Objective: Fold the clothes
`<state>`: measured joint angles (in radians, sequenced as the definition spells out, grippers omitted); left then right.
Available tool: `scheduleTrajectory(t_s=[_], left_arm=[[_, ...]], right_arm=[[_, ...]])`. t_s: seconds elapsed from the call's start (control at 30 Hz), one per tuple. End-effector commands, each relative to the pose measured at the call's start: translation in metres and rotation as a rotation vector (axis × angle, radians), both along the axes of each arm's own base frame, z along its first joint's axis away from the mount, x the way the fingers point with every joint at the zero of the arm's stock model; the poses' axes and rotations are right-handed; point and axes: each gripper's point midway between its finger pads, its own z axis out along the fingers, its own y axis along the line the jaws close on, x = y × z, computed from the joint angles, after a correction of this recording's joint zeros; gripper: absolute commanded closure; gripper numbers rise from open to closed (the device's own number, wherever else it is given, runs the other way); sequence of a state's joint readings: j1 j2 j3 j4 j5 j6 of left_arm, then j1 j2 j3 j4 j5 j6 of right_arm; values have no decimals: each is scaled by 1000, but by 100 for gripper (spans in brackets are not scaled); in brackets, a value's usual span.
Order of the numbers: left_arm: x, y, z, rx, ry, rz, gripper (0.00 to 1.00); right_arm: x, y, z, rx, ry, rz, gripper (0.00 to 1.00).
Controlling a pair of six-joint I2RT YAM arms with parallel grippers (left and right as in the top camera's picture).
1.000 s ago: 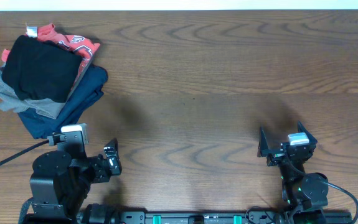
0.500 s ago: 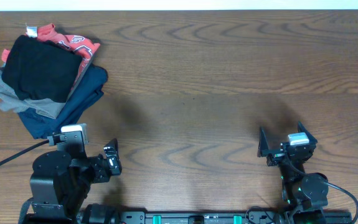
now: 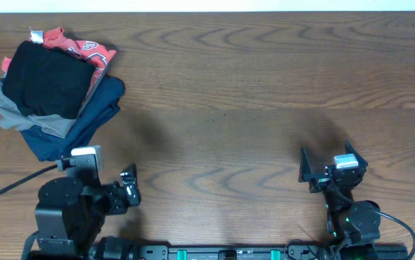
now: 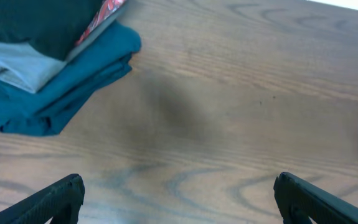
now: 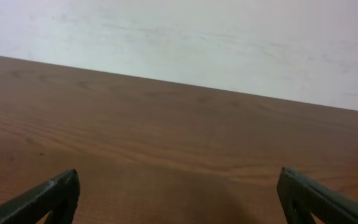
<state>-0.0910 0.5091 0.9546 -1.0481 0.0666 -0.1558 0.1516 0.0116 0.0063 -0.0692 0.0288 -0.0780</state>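
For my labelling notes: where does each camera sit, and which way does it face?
Overhead: above the table, looking straight down; both arms at the near edge, left gripper and right gripper open.
Left wrist: on the left arm, facing the navy garment; own fingertips in the bottom corners.
Right wrist: on the right arm, facing bare wood and a pale wall; own fingertips likewise.
Shared: overhead and left wrist both show the black garment topping the pile.
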Motion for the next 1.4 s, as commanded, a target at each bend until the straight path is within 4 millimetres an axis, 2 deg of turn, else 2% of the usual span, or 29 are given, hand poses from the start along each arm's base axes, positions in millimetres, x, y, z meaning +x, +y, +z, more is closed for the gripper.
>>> scheduleTrajectory(t_s=[0.0, 0.1, 0.23, 0.33, 0.43, 0.6, 0.77, 1.0, 1.17, 1.37], left_arm=[[-8, 4, -5, 22, -15, 8, 2], [-13, 5, -18, 20, -33, 8, 2], [-12, 7, -48, 25, -55, 20, 2], [-2, 8, -67, 20, -109, 30, 2], [13, 7, -77, 12, -199, 33, 2], [43, 5, -84, -5, -377, 35, 2], [59, -4, -92, -34, -492, -3, 2], [70, -8, -97, 43, -593, -57, 2], [69, -6, -108, 100, -552, -73, 2], [69, -6, -107, 99, -555, -73, 2]], right_arm=[[0, -1, 0, -12, -2, 1, 1], [0, -1, 0, -12, -2, 1, 1], [0, -1, 0, -12, -2, 1, 1], [0, -1, 0, -12, -2, 1, 1], [0, -1, 0, -12, -2, 1, 1], [0, -1, 0, -12, -2, 1, 1], [0, -1, 0, -12, -2, 1, 1], [0, -1, 0, -12, -2, 1, 1], [0, -1, 0, -12, -2, 1, 1], [0, -1, 0, -12, -2, 1, 1]])
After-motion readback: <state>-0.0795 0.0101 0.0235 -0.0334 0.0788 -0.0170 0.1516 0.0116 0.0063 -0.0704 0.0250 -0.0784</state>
